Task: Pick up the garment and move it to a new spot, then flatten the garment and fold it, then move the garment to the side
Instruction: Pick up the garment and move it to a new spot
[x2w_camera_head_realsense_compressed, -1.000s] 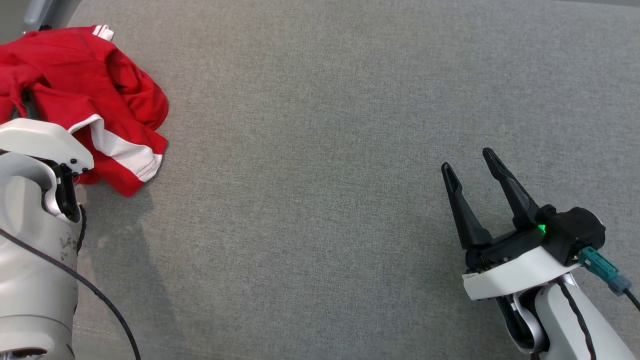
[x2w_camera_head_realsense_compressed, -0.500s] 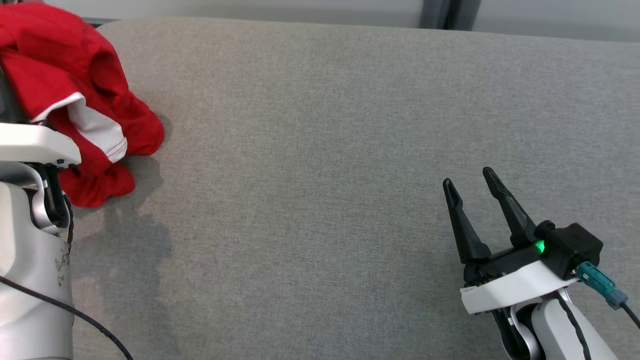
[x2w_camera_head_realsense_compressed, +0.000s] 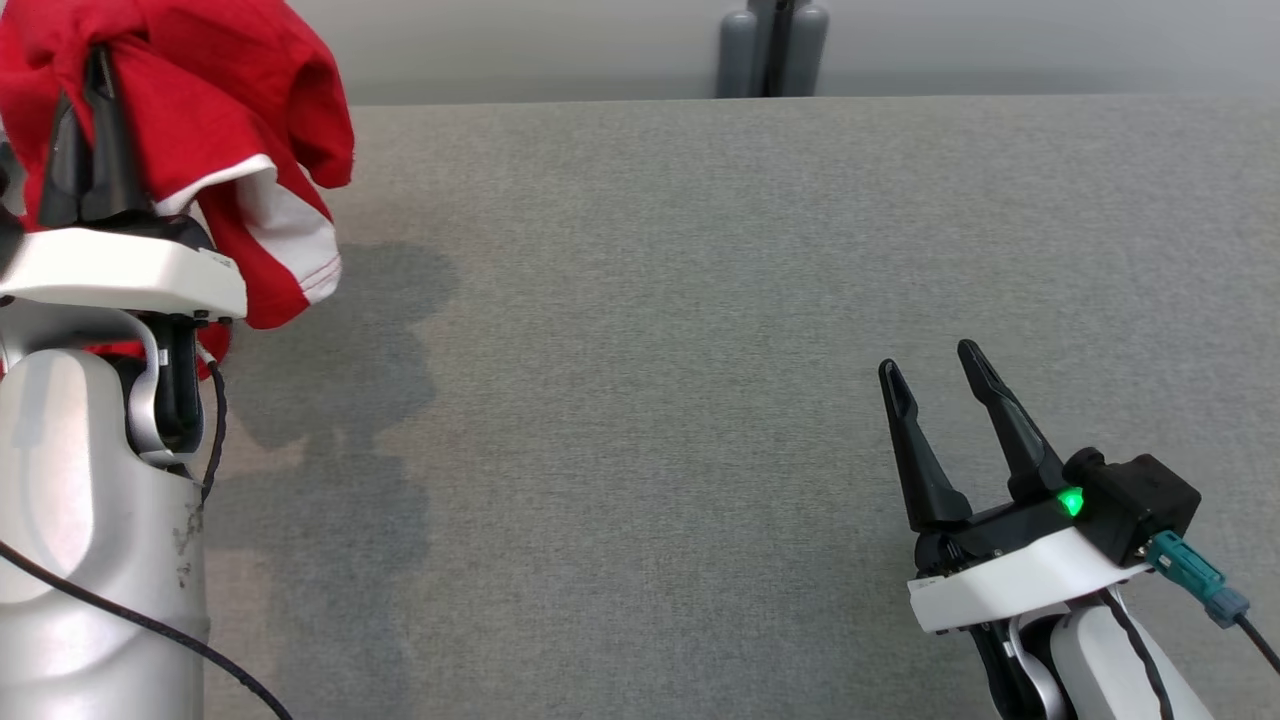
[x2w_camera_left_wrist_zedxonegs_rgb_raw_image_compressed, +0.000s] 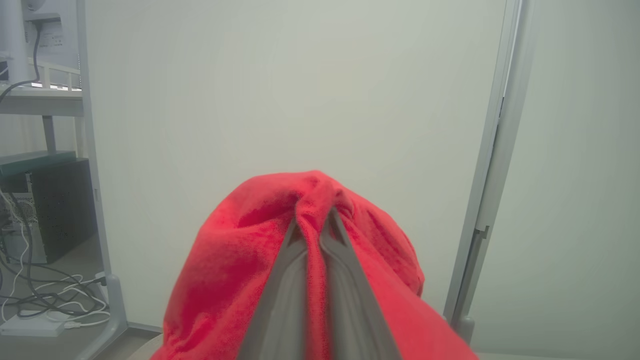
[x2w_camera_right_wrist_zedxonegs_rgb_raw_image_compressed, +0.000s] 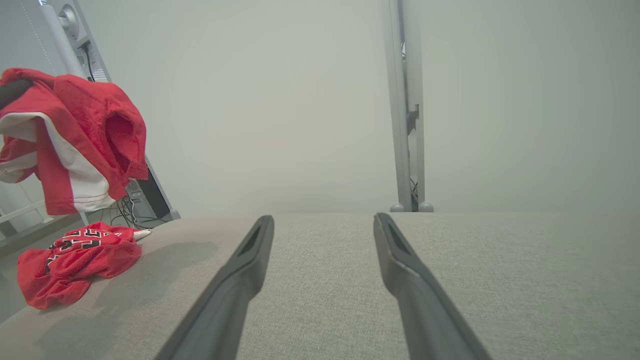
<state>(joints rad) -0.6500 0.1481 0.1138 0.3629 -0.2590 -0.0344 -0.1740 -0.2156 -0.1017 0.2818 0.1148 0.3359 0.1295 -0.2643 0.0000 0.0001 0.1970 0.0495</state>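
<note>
Head view, nearest first. The left forearm (x2w_camera_head_realsense_compressed: 90, 540) rises upright from 7 o'clock, with a black cable (x2w_camera_head_realsense_compressed: 120, 612) across its shell. The right forearm (x2w_camera_head_realsense_compressed: 1110, 660) enters at 5 o'clock and leans toward 11 o'clock. A green indicator light (x2w_camera_head_realsense_compressed: 1070, 500) and a teal connector (x2w_camera_head_realsense_compressed: 1190, 575) sit on its wrist.

The right claw (x2w_camera_head_realsense_compressed: 928, 358) is at 4 o'clock, raised over the grey fabric-covered worktop (x2w_camera_head_realsense_compressed: 650, 350). Its fingers are spread wide, hold nothing and point toward 11 o'clock. In the right wrist view the right claw (x2w_camera_right_wrist_zedxonegs_rgb_raw_image_compressed: 324, 219) lies nearly parallel to the surface.

The left claw (x2w_camera_head_realsense_compressed: 85, 80) stands at 10 o'clock, raised, fingers pointing to 12 o'clock. They are pressed together, pinching a fold of the red jersey (x2w_camera_head_realsense_compressed: 230, 90). The cloth drapes over both fingers and hangs clear of the worktop, its white-banded hem toward 3 o'clock.

A red heap with lettering (x2w_camera_right_wrist_zedxonegs_rgb_raw_image_compressed: 75, 260) lies below on the worktop's left end. Whether it joins the lifted cloth cannot be told.

A grey post (x2w_camera_head_realsense_compressed: 775, 50) stands beyond the far edge at 12 o'clock.
</note>
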